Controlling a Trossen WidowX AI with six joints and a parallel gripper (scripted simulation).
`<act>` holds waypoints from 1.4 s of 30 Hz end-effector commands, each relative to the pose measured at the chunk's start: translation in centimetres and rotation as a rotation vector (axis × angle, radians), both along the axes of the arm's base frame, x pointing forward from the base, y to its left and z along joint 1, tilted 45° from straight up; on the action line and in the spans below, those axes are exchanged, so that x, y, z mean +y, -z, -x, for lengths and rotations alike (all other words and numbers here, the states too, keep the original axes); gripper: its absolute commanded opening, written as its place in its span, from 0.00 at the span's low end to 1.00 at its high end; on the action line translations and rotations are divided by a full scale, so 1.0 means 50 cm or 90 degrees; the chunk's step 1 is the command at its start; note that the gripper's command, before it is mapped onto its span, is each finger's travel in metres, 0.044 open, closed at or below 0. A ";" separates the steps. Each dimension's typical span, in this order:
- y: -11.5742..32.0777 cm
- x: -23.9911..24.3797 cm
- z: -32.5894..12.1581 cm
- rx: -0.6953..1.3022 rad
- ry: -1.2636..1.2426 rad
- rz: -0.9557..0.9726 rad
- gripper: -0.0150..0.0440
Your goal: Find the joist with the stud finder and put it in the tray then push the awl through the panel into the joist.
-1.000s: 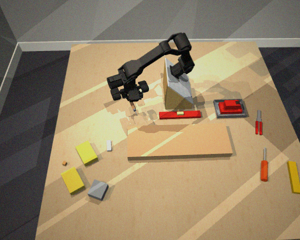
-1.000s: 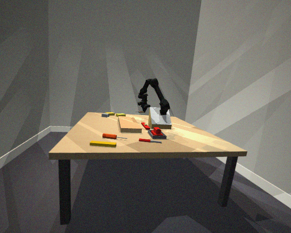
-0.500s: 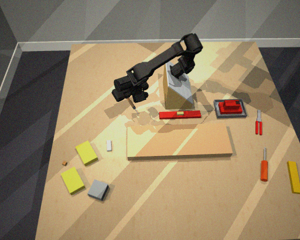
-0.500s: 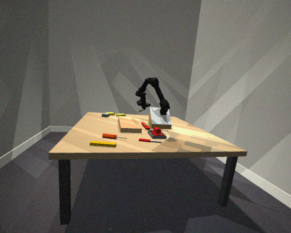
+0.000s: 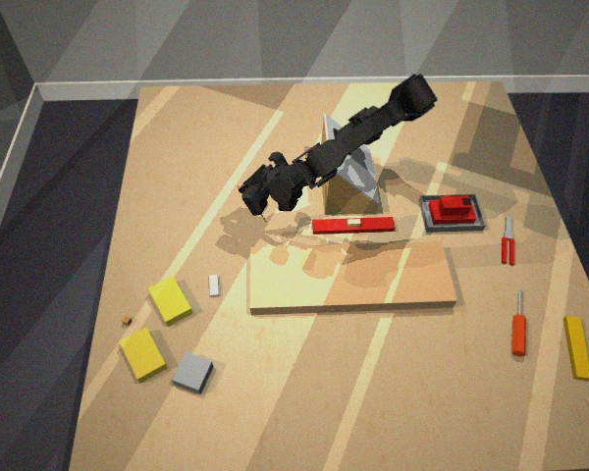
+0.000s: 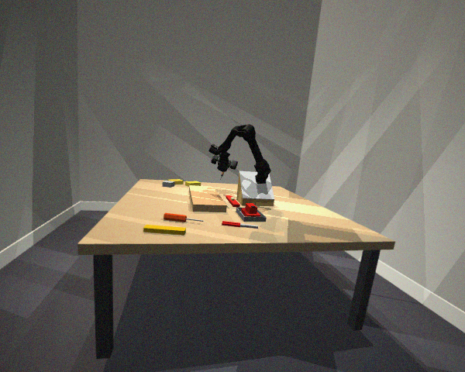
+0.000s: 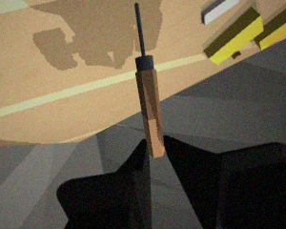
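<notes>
My gripper (image 6: 223, 171) (image 7: 154, 141) is shut on the awl (image 6: 222, 174) (image 7: 149, 97). It holds the awl by the end of its brown wooden handle, in the air above the table, behind and left of the panel in the top view. The awl's dark shaft points away from the fingers; in the exterior view it points down, slightly tilted. The floor panel (image 5: 371, 288) (image 6: 208, 208) lies flat, and no hole can be made out in it. The red stud finder (image 5: 452, 213) (image 6: 250, 209) sits in the grey tray (image 5: 455, 229) (image 6: 253, 218). The joist is hidden.
A red level (image 5: 330, 226) lies behind the panel, before a wedge-shaped block (image 5: 348, 197). Pliers (image 5: 505, 248), a screwdriver (image 5: 518, 335) and a yellow bar (image 5: 577, 349) lie right. Yellow blocks (image 5: 169, 298) (image 5: 142, 353), a grey block (image 5: 192, 371) and a white piece (image 5: 213, 285) lie left.
</notes>
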State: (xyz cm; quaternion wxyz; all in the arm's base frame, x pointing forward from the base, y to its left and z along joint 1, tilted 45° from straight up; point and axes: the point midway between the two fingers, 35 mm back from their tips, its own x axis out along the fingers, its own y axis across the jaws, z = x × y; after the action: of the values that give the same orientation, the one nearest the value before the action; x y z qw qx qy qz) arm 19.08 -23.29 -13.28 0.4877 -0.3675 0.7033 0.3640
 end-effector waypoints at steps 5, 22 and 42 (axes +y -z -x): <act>-0.077 -0.012 -0.056 0.005 -0.161 0.190 0.25; -0.143 0.052 -0.162 0.012 -0.203 0.251 0.25; -0.267 0.222 -0.291 -0.007 -0.239 0.336 0.25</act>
State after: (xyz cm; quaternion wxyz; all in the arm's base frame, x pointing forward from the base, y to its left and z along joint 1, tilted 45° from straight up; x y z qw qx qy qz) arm 32.64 -13.63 -1.34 0.3118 -0.5945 0.6926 0.2640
